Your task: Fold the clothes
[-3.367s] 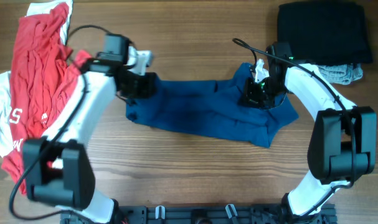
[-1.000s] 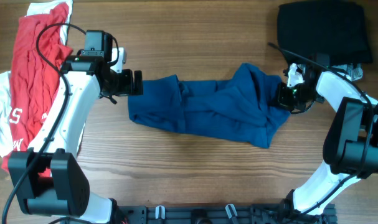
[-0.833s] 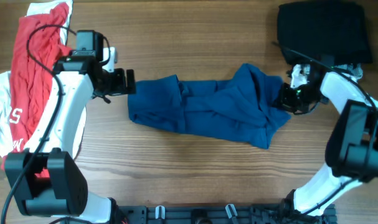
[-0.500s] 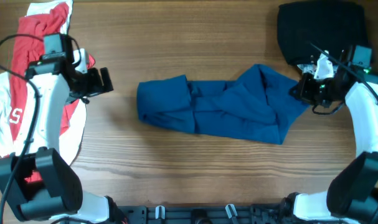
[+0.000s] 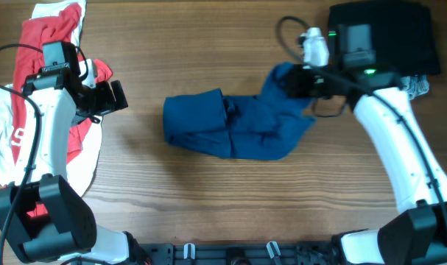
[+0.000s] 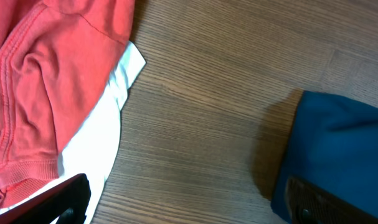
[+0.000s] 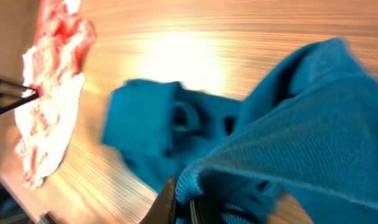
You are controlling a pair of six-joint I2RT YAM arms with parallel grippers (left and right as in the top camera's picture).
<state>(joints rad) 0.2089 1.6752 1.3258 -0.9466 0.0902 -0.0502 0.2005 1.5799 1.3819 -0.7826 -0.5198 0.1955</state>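
Pinching just an edge of the blue shirt (image 5: 223, 126), which lies bunched in the middle of the table (image 5: 208, 199), the right gripper (image 5: 297, 82) could lose it or drag it sideways, since the left gripper (image 5: 117, 96), spread wide and empty beside the red shirt (image 5: 46, 51), pins nothing.

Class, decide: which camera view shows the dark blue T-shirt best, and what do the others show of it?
Overhead: the whole blue T-shirt shows, its right end gripped by the right end effector. The left wrist view catches only one edge; the right wrist view is close and blurred.
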